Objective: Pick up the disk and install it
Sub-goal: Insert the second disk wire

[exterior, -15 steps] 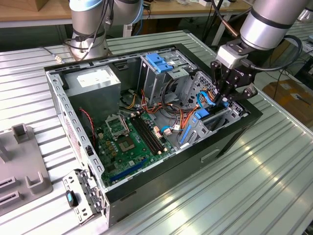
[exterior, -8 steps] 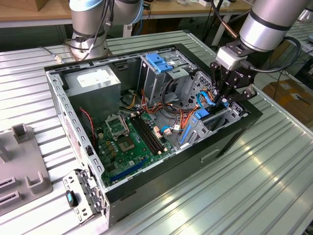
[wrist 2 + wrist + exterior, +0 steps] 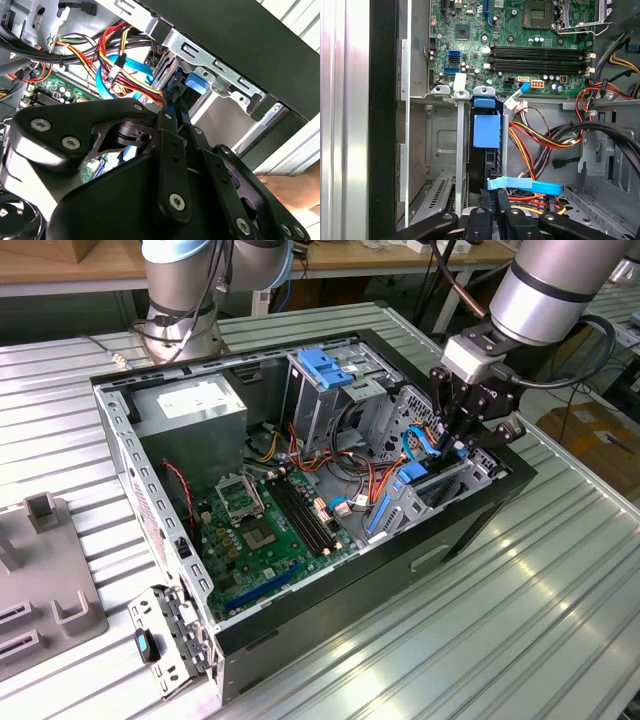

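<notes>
The disk (image 3: 486, 131) stands on edge in the drive bay at the front corner of the open computer case (image 3: 470, 530), on the exterior view's right. Its blue plastic frame (image 3: 412, 480) shows between the bay's metal walls, with the dark drive edge below it in the first wrist view. My gripper (image 3: 458, 440) reaches down from above the bay. Its black fingers (image 3: 501, 210) are pinched together on the disk's thin edge. In the second wrist view my gripper (image 3: 175, 107) meets the blue frame (image 3: 196, 82) just inside the bay.
Red, yellow and black cables (image 3: 545, 135) and a blue flat cable (image 3: 525, 186) hang close beside the bay. The motherboard (image 3: 265, 515), a grey power-supply box (image 3: 190, 410) and a drive cage with a blue bracket (image 3: 330, 365) fill the case. A person's hand (image 3: 295, 187) rests outside it.
</notes>
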Controlling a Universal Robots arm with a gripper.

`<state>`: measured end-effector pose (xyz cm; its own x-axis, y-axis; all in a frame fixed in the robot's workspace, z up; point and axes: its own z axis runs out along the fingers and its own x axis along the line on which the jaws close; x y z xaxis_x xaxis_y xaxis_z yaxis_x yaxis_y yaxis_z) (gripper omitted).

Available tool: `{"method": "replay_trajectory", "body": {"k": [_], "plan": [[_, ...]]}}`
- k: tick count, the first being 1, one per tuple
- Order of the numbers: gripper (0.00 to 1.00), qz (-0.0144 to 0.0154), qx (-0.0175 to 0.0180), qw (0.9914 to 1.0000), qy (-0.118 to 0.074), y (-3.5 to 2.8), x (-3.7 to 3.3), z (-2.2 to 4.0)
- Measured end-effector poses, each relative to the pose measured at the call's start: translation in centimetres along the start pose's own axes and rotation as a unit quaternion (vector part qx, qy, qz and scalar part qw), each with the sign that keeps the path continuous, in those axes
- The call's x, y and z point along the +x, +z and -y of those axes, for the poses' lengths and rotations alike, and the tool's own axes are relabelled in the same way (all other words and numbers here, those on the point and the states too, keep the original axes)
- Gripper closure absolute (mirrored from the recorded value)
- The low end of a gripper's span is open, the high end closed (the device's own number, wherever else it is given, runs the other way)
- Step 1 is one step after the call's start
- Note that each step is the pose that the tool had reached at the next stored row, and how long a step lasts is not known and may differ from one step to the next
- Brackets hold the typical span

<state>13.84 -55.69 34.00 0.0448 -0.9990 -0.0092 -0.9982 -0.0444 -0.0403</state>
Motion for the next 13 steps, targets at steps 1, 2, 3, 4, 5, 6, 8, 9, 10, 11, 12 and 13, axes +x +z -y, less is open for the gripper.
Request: {"method": "replay_trajectory", "body": {"k": [1,2,3,4,5,6,8,9,10,11,12,13], "plan": [[0.82,-0.0001,0.0000,1.00000,0.000,0.00,0.00,0.00],[0.76,-0.0003,0.0000,1.00000,0.000,-0.02,0.00,0.00],[0.70,-0.0005,0.0000,1.00000,0.000,-0.03,0.00,0.00],[0.70,-0.0005,0.0000,1.00000,0.000,-0.03,0.00,0.00],[0.70,-0.0005,0.0000,1.00000,0.000,-0.03,0.01,0.00],[0.70,-0.0006,0.0000,1.00000,0.000,-0.03,0.01,0.00],[0.70,-0.0007,0.0000,1.00000,0.000,-0.11,0.00,0.00],[0.70,-0.0007,0.0000,1.00000,0.000,-0.19,0.00,0.01],[0.70,-0.0006,0.0000,1.00000,0.000,-0.33,0.00,0.01],[0.70,-0.0005,0.0000,1.00000,0.000,-0.42,0.00,0.02],[0.70,-0.0006,0.0000,1.00000,0.000,-0.68,-0.01,0.03],[0.70,-0.0006,0.0000,1.00000,0.000,-0.80,-0.01,0.03]]}}
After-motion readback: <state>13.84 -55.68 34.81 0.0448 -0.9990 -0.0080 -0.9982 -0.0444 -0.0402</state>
